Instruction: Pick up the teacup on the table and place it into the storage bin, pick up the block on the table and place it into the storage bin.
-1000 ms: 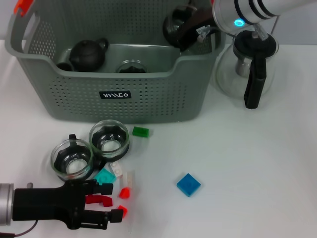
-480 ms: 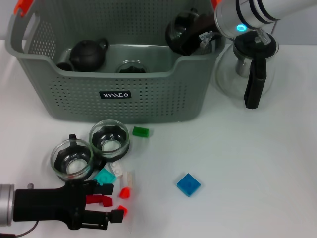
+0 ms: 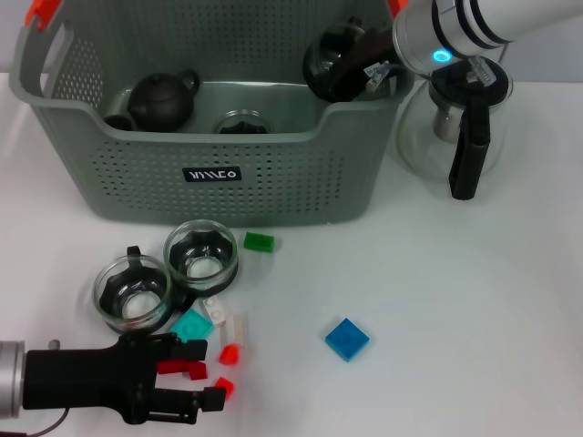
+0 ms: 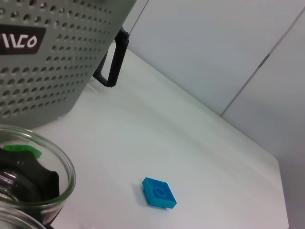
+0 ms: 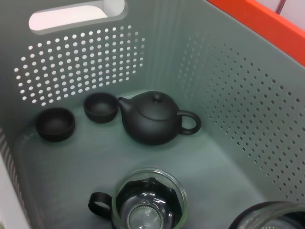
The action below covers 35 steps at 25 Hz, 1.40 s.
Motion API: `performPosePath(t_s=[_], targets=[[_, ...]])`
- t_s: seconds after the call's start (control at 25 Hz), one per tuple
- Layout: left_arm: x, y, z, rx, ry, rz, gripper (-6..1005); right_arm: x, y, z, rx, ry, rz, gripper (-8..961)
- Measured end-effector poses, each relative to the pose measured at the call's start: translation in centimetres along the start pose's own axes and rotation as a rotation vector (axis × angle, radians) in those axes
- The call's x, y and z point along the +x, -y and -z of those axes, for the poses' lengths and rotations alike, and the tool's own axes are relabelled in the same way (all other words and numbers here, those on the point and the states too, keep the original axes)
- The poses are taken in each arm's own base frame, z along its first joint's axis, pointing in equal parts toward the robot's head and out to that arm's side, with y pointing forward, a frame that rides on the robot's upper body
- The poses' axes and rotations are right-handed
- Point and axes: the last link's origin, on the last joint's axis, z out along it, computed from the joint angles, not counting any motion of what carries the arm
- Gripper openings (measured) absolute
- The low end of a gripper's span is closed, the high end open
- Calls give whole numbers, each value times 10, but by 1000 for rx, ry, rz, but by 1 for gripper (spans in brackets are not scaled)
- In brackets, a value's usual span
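Head view: a glass teacup (image 3: pixel 330 62) is held by the right gripper (image 3: pixel 351 64) above the storage bin (image 3: pixel 209 173). The left gripper (image 3: pixel 187 381) is open above a red block (image 3: pixel 182 368).

Right wrist view: 1 glass cup (image 5: pixel 147 206) is seen lying inside the bin.

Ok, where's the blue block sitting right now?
In the head view the blue block lies alone on the white table, right of the small block cluster and nearer the robot than the storage bin.
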Motion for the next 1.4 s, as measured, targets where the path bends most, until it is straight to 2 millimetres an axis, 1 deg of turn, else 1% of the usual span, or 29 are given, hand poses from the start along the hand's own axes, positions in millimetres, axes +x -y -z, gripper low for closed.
performPosePath(t_s=[0.48,0.72,0.92,1.08,1.12,1.2,1.24,1.4], targets=[[0,0,0,3,-4,3,908,-7,0,3,-1,12,19,170],[-1,0,1,3,-9,7,908,-15,2,10,10,40,37,376],[0,-1,5,1,-16,10,908,-31,7,30,21,126,38,437],[0,-1,7,1,-24,13,909,-46,7,51,-1,203,31,443],[1,-1,8,2,-27,13,909,-49,5,57,-19,223,27,445],[1,-1,9,4,-29,14,909,-54,1,68,-72,257,19,487],[2,-1,9,3,-29,13,909,-54,-1,72,-101,268,18,508],[4,0,10,-1,-37,18,909,-55,-12,93,-223,298,14,539]])
